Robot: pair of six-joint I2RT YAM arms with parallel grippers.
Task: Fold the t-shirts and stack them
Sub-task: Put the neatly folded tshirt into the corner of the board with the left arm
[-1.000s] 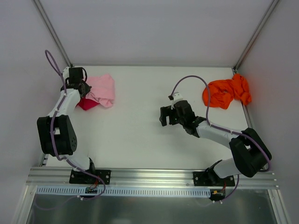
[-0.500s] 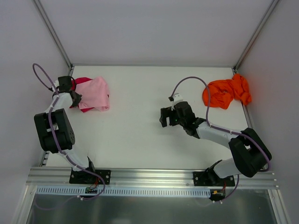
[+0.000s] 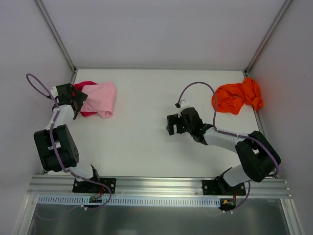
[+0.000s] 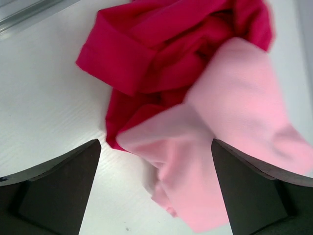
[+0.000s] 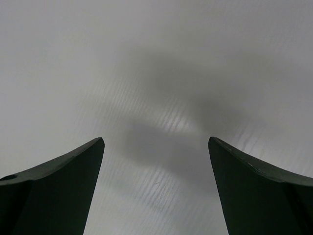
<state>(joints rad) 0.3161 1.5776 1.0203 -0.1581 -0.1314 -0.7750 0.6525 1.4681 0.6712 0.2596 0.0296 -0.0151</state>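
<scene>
Table point(image 3: 146, 103): white, walled on three sides. All places below are given from the pink t-shirt.

Orange t-shirt point(image 3: 237, 98): a crumpled heap, well apart from the pink t-shirt, across the table at its far right edge. No fold is seen.

Pink t-shirt point(image 3: 102, 98): bunched and partly doubled over near the far left corner. It is not laid flat.

Magenta-red t-shirt point(image 4: 161, 49): crumpled, touching the pink t-shirt and partly under it, showing at the pink one's left side.

Left gripper point(image 3: 78, 100): just beside the pink t-shirt's left edge. The jaws are spread wide and nothing is held. In the wrist view, pink cloth lies below the gap.

Right gripper point(image 3: 171, 125): well to the right of the pink t-shirt, between it and the orange one, over bare table. The jaws are wide and empty.

Step judged to be in hand: the pink t-shirt has been set down with the magenta-red one at the far left, and the left gripper is letting go and moving away.

For a clean pick, only pink cloth should be pinched, at an outer hem away from the overlap. The cloth should stay where it is, at the far left. Risk noted: both shirts may be caught in one pinch.
</scene>
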